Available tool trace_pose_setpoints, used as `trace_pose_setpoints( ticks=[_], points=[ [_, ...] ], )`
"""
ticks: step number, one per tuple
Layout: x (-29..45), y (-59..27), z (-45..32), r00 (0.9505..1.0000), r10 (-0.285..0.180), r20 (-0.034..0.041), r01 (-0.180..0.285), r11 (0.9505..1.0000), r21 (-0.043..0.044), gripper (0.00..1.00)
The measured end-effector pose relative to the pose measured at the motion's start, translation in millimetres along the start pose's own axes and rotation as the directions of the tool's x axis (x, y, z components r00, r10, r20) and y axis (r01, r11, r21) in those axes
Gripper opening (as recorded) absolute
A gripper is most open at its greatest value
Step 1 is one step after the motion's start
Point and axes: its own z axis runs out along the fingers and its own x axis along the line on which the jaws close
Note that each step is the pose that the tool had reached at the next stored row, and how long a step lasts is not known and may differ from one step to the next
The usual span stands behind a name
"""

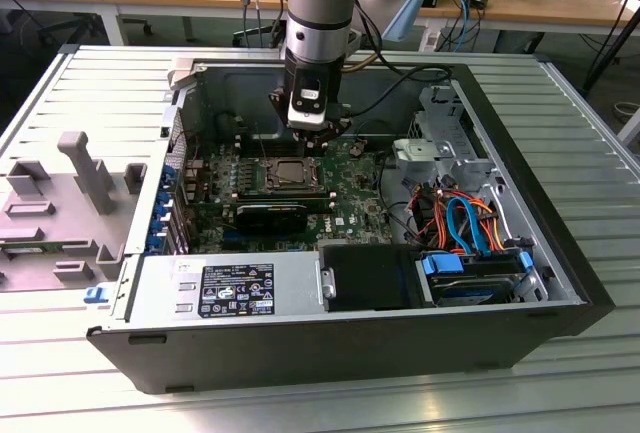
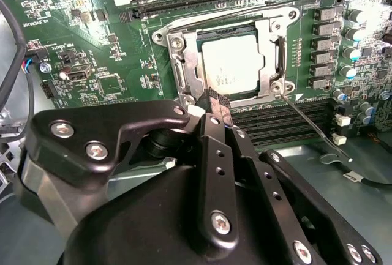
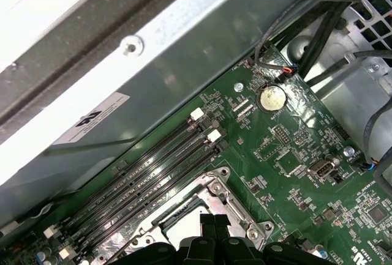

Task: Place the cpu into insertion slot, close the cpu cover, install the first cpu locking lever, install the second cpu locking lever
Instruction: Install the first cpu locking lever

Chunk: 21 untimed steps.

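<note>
The cpu [image 2: 229,63], a silver-grey square, lies flat in the insertion slot [image 2: 176,64] on the green board. The cpu cover [image 2: 270,49] lies down around it as a silver frame. One thin locking lever [image 2: 312,121] sticks out free from the socket's corner, across the black memory slots. My gripper [image 2: 215,98] is shut, its tips just above the socket's edge with nothing seen between them. In the exterior view the gripper [image 1: 318,131] hangs just behind the insertion slot [image 1: 297,175]. The first wrist view shows the fingertips [image 3: 206,221] together over the cover [image 3: 215,193].
The board sits deep in an open computer case [image 1: 520,333]. Memory slots [image 3: 153,167] run beside the socket, a black heatsink block [image 1: 272,217] lies in front, and a power supply [image 1: 230,288] stands nearer. Cables and a drive [image 1: 470,253] crowd the exterior view's right.
</note>
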Motion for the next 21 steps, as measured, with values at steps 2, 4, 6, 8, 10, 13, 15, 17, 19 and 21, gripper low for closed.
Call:
trace_pose_setpoints(
  ticks=[2, 4, 6, 8, 10, 13, 15, 17, 19, 21],
  points=[
    [0.0, 0.0, 0.0, 1.0000, -0.002, -0.0002, 0.002, 1.0000, -0.0001, 0.11],
    [0.0, 0.0, 0.0, 1.0000, -0.004, -0.0003, 0.004, 1.0000, -0.0003, 0.11],
    [0.0, 0.0, 0.0, 1.0000, -0.006, -0.0006, 0.006, 1.0000, -0.0005, 0.11],
    [0.0, 0.0, 0.0, 1.0000, -0.008, -0.0008, 0.008, 1.0000, -0.0007, 0.11],
    [0.0, 0.0, 0.0, 0.9999, -0.010, -0.0010, 0.010, 0.9999, -0.0009, 0.11],
    [0.0, 0.0, 0.0, 0.9999, -0.014, -0.0013, 0.014, 0.9999, -0.0013, 0.11],
    [0.0, 0.0, 0.0, 0.9999, -0.016, -0.0015, 0.016, 0.9999, -0.0015, 0.11],
    [0.0, 0.0, 0.0, 0.9998, -0.018, -0.0017, 0.018, 0.9998, -0.0016, 0.11],
    [0.0, 0.0, 0.0, 0.9998, -0.020, -0.0018, 0.020, 0.9998, -0.0018, 0.11],
    [0.0, 0.0, 0.0, 0.9997, -0.023, -0.0020, 0.023, 0.9997, -0.0019, 0.11]
  ],
)
